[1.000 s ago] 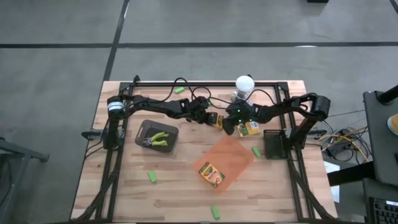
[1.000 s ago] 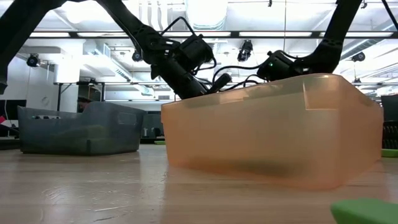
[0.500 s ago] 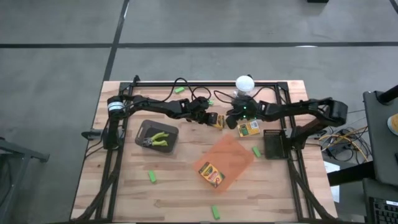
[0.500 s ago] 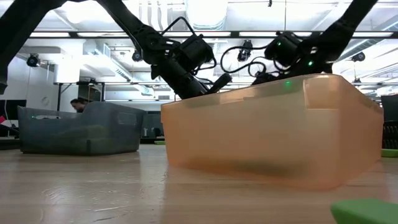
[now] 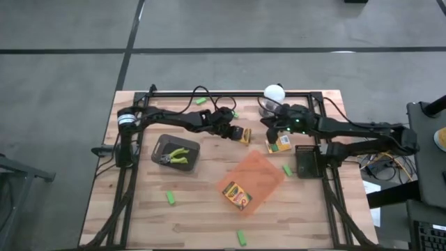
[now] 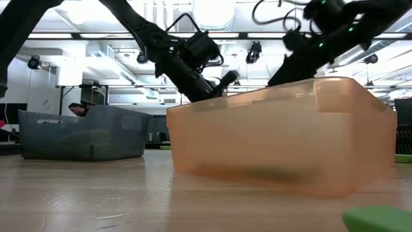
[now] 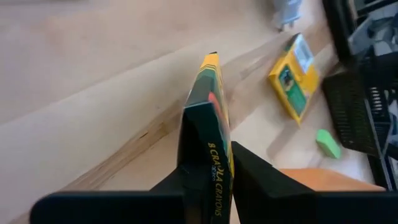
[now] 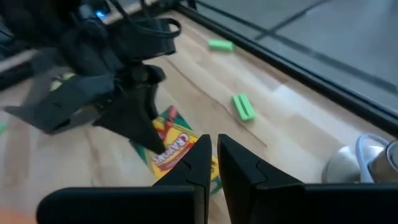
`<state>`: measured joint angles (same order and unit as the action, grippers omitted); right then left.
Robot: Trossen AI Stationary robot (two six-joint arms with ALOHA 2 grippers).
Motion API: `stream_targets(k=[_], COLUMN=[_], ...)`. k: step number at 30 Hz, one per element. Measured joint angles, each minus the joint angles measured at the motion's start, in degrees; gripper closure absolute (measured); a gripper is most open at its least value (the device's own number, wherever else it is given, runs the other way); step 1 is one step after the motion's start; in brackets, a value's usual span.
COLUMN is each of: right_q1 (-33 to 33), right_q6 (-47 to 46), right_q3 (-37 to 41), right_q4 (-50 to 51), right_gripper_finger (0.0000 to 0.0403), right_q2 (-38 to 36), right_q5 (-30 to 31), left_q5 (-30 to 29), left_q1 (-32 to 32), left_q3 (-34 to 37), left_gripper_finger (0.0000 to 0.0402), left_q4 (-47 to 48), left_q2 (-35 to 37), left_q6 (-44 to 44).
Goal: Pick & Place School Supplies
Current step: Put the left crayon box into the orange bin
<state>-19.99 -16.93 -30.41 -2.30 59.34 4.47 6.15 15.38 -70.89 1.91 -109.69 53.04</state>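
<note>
Here left fingers [image 7: 249,180] clamp yellow-green crayon box [image 7: 208,130] edge-up; right fingers [image 8: 239,165] shut, empty.

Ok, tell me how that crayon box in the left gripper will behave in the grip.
The crayon box looks like thin printed card, so probably light and somewhat crushable. The left gripper pinches its flat faces near one end, which should hold without rolling, though glossy card might slip. Its long free end could let it pivot if bumped.

Left claw [image 5: 237,133] clamped shut; right claw [image 5: 267,123] closed, empty, both near mid-table.
</note>
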Motion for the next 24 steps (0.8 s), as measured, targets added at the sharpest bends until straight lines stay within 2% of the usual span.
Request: stream_targets(k=[8,15,24], right_q1=[3.02,4.69,4.77], right_q6=[-0.03,-3.30,-4.78], right_q3=[4.79,8.26,11.46], right_q4=[0.04,-0.02,-0.08], right_gripper_finger=[0.0376,0.0376,0.0376], right_q2=[-8.53,-12.03,-14.33], right_q5=[0.02,0.20,0.24], left_q5=[0.48,4.54,4.80], left_q1=[0.00,-0.34,-1.39], left_q3=[0.00,0.00,0.00], left_gripper_finger=[0.0351,0.0351,0.0351], left_q4=[-0.35,-0.40,1.31], left_q2=[2.97,8.23,18.91], left_q6=[-3.58,-15.20,-33.24])
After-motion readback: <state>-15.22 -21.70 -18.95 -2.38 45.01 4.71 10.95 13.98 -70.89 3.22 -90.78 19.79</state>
